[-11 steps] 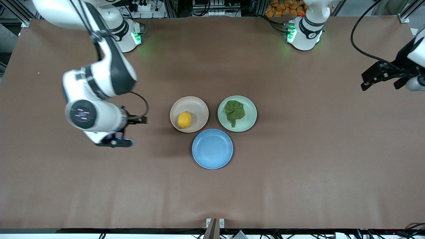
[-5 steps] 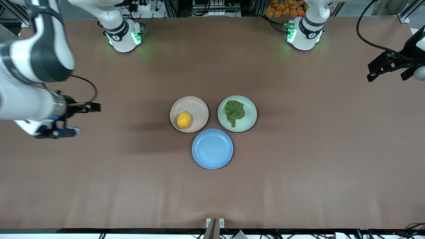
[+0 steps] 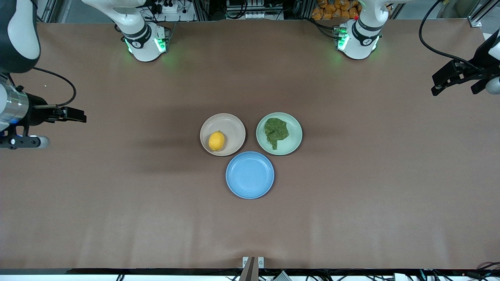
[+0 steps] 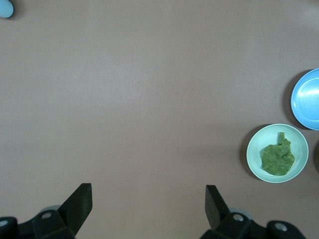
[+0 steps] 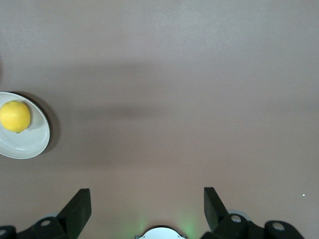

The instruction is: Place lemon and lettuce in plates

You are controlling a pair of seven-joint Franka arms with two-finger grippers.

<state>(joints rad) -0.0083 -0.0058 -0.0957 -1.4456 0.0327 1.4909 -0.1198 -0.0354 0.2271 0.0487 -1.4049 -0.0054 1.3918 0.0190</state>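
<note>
The lemon (image 3: 216, 141) lies in the beige-pink plate (image 3: 230, 127). The lettuce (image 3: 276, 132) lies in the mint green plate (image 3: 291, 142) beside it. My right gripper (image 3: 24, 141) is open and empty, high over the table's edge at the right arm's end; its wrist view (image 5: 147, 199) shows the lemon (image 5: 15, 116) in its plate (image 5: 30, 142). My left gripper (image 3: 490, 86) is open and empty, high over the left arm's end; its wrist view (image 4: 149, 199) shows the lettuce (image 4: 277, 157) in its plate (image 4: 294, 139).
An empty blue plate (image 3: 250, 175) sits nearer the front camera, close to both other plates; it also shows in the left wrist view (image 4: 306, 99). The two arm bases (image 3: 142, 39) (image 3: 357, 37) stand along the table's back edge.
My right arm has swung away from the beige-pink plate toward its end of the table, gripper empty. The left arm shifted slightly outward, then held. Lemon and lettuce have not moved.
</note>
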